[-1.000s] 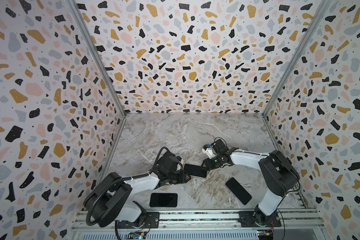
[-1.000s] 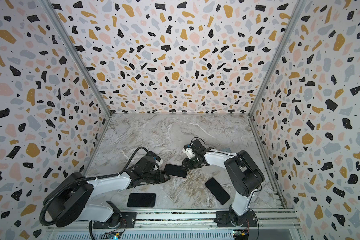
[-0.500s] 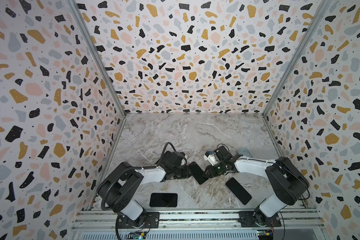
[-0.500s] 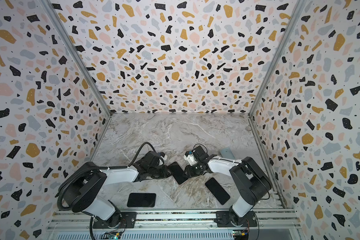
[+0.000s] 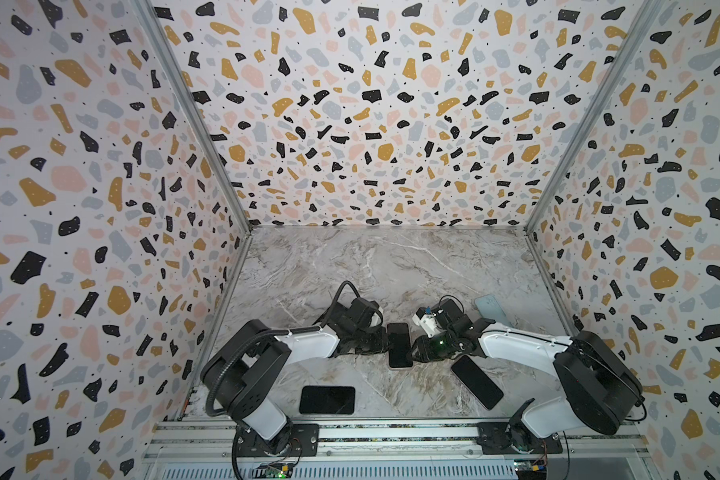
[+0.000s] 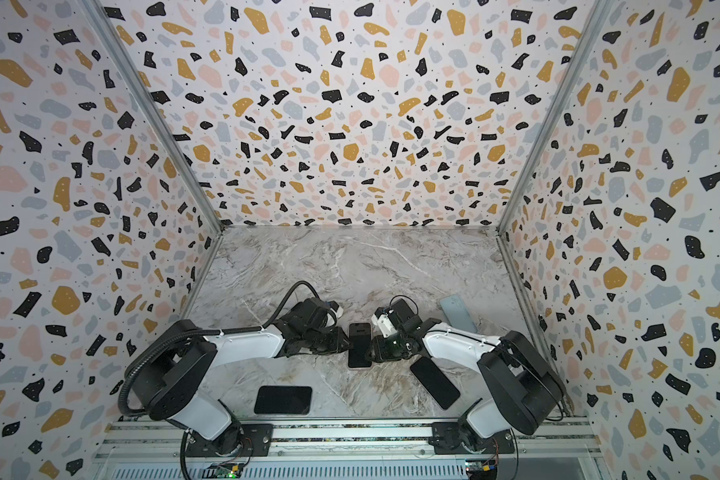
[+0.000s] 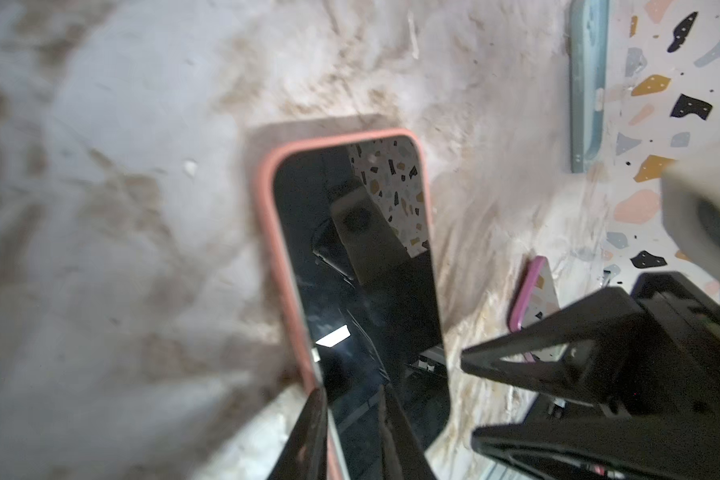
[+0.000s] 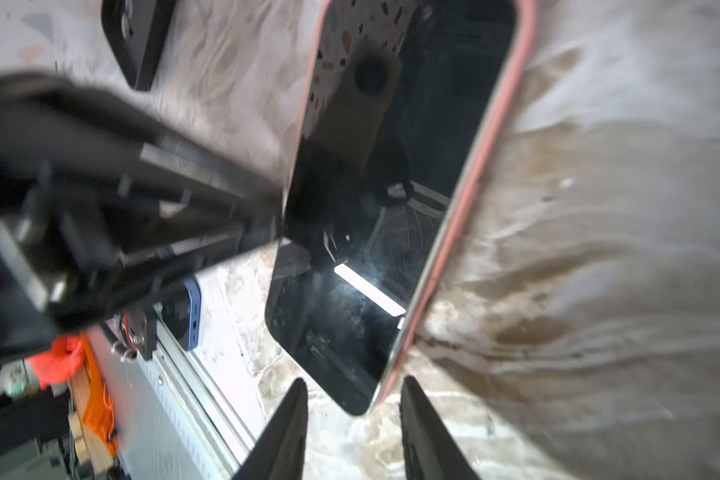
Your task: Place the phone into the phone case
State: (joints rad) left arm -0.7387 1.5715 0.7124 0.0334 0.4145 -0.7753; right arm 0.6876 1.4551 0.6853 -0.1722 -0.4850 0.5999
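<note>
The phone [image 5: 399,345] [image 6: 359,345], black screen up, lies lengthwise in mid-table, partly in the salmon-pink phone case [image 7: 283,257] [image 8: 479,174]. The case rim shows along both long sides and the back end. My left gripper [image 5: 381,343] [image 6: 344,340] [image 7: 350,390] is shut on the left rimmed edge, one finger outside the case and one on the screen. My right gripper [image 5: 411,356] [image 6: 369,355] [image 8: 354,384] stands open at the phone's front right corner, which pokes between its fingers without touching them.
A black phone [image 5: 327,400] [image 6: 282,400] lies at the front left by the rail. A phone in a magenta case [image 5: 476,381] [image 6: 434,382] [image 7: 531,299] lies front right. A pale blue case [image 5: 491,309] [image 6: 458,312] [image 7: 587,83] rests near the right wall.
The phone has turned from lying crosswise to lengthwise and sits nearer the middle. The right gripper has moved toward the rail, the left slightly away from it. The left jaws have narrowed onto its edge.
</note>
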